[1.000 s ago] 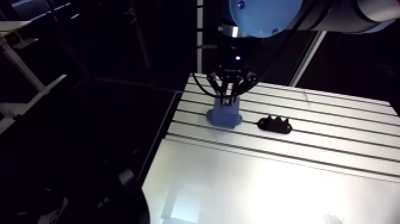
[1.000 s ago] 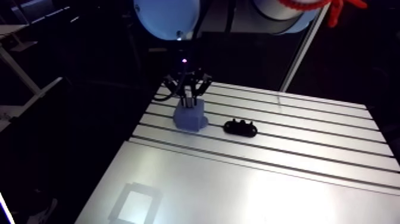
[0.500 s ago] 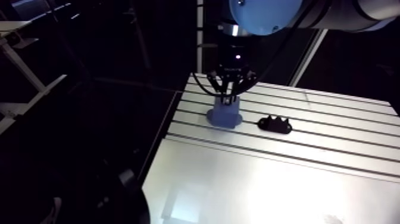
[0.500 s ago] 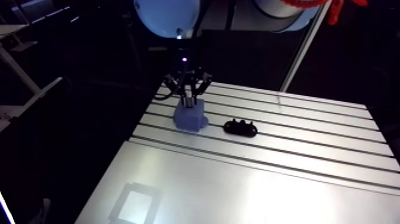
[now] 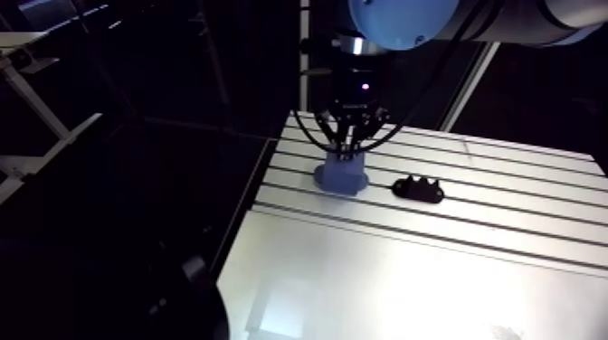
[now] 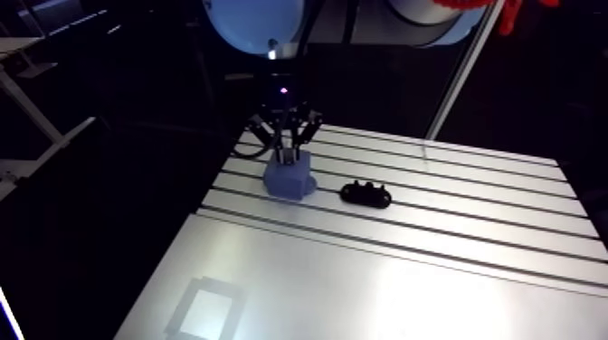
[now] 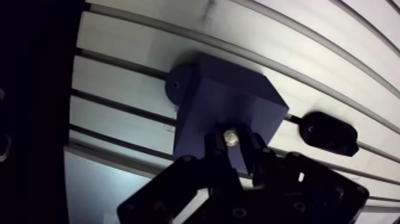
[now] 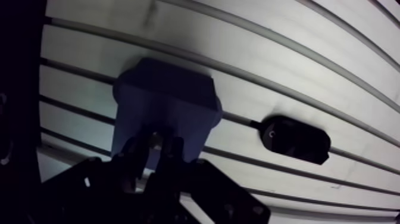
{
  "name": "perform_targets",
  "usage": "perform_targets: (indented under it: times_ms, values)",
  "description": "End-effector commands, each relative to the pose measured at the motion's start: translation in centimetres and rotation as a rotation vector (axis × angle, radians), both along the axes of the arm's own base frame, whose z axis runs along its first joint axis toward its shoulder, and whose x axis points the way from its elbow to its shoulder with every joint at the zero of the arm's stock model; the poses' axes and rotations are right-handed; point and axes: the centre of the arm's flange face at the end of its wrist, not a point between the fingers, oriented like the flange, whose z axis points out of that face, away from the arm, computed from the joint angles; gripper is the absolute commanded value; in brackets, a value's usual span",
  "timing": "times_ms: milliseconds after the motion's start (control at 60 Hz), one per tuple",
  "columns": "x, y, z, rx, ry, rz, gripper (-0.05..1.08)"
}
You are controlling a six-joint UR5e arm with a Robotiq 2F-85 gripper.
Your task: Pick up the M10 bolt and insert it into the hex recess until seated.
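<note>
The slotted tabletop (image 5: 470,271) fills the lower right of the arm view, brightly lit towards the bottom edge and crossed by dark grooves higher up. The arm comes down from the top centre of the frame, and its gripper (image 5: 351,146) hangs just above the tabletop's far left corner, pointing straight down.

Directly under the gripper stands a blue block (image 5: 342,174) with a round foot, a little above the middle of the frame. To the right of it, apart from it, a small black part (image 5: 417,189) with a bumpy top lies along one groove.

In the wrist view the two dark fingers (image 7: 215,149) are clamped on a bolt (image 7: 231,137). Its shiny metal end shows in the narrow gap between them. The bolt is held right over the block's top face, near the middle. Whether its tip has entered the block cannot be told, as the fingers hide that spot.
</note>
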Motion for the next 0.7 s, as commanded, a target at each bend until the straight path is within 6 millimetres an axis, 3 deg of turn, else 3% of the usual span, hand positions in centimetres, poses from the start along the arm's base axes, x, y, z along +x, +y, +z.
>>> perform_targets:
  times_ms: [17,333,367,383,400,417,433,450,467,483,700]
  values:
    - [-0.05,0.12,0.37,-0.005,-0.009,0.117,0.72]
    - [0.05,0.28,0.91,-0.001,-0.014,0.213,0.70]
    - [0.07,0.30,0.98,0.000,-0.014,0.218,0.65]
    - [0.19,0.25,0.88,0.000,-0.017,0.225,0.53]
    - [0.19,0.25,0.88,0.000,-0.017,0.225,0.53]
    - [0.23,0.17,0.86,-0.001,-0.017,0.231,0.33]
    - [0.23,0.17,0.86,-0.001,-0.017,0.231,0.33]
    - [0.23,0.16,0.98,-0.001,-0.016,0.233,0.12]
    - [0.23,0.16,0.98,-0.001,-0.016,0.233,0.12]
    - [0.26,0.17,0.94,0.000,-0.017,0.234,0.03]
    - [0.17,0.36,1.13,0.010,-0.005,0.232,0.01]
